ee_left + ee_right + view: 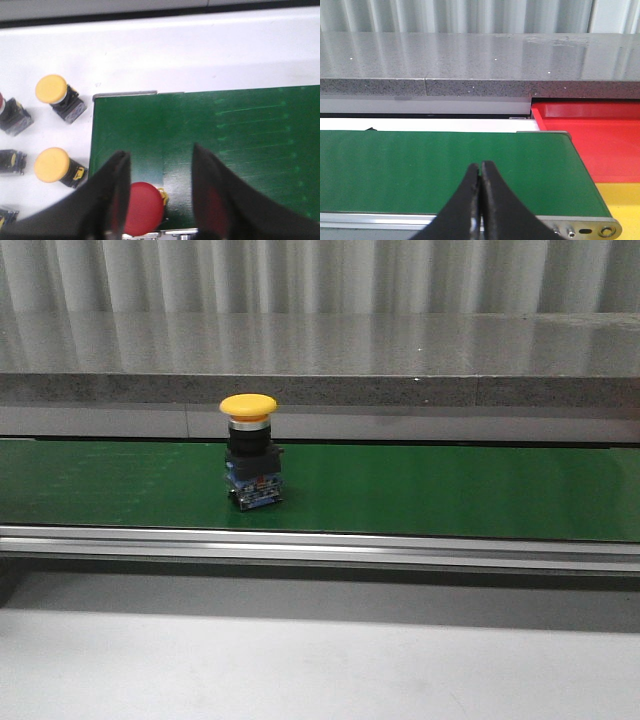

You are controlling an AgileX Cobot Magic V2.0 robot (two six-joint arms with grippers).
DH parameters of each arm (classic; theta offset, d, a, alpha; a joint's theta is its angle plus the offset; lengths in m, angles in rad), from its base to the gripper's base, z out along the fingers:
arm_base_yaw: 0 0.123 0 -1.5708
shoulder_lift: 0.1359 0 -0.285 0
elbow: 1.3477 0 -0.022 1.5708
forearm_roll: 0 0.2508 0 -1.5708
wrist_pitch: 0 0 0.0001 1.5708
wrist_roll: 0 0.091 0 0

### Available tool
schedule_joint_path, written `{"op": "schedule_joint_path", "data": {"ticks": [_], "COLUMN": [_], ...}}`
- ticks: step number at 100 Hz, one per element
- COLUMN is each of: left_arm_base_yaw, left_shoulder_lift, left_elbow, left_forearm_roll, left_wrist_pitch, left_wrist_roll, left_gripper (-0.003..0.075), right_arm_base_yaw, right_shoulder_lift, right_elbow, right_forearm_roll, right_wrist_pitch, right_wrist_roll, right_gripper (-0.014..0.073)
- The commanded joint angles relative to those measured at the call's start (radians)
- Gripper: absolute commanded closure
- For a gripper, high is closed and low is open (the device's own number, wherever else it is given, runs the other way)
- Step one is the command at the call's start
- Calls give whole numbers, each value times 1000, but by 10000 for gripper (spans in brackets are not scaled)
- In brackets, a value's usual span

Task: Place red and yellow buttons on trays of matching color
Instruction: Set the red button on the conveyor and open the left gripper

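Front view shows the green conveyor belt (450,490) crossing the frame, with one yellow button (250,452) standing upright on it, left of centre, cap uppermost; neither arm appears there.

Right wrist view shows the belt's end, with the red tray (600,137) just beside it and the yellow tray (622,200) next to that. The right pincer (480,195) is pressed together, holding nothing, and hangs over the belt.

Left wrist view shows the other belt end. The left pincer (160,192) is spread, holding nothing, with a red button (142,207) on the belt between its fingers, nearer one of them. Two spare yellow buttons (59,94) (56,166) lie on the white tabletop (200,55) beside the belt.

Risks, as judged:
- The right pincer, unless opened in time, could knock over the tall, top-heavy yellow button as it arrives.
- The smooth domed cap invites slippage if gripped there.
- Trays adjoin, so a careless release may land in the wrong colour.
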Motion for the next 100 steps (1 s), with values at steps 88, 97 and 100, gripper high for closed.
{"op": "schedule_joint_path", "data": {"ticks": [88,97,100], "left_arm_base_yaw": [-151,-151,-151], "left_shoulder_lift": [-865,-886,-888], "left_elbow": [464,464,464], "left_forearm_roll": [-125,-125,-123], "left_wrist_pitch": [-45,-44,-44], "left_wrist_roll": [-5,-5,-5], "left_gripper": [741,741,741], "right_arm_base_yaw": [-3,0,0], "right_shoulder_lift": [-11,-10,-9], "right_elbow": [-20,-40,-55], "right_forearm_roll": [-11,-4,-4], "right_wrist_pitch": [-110,-76,-38], "right_wrist_roll": [-6,17,18], "right_gripper": [658,658,658]}}
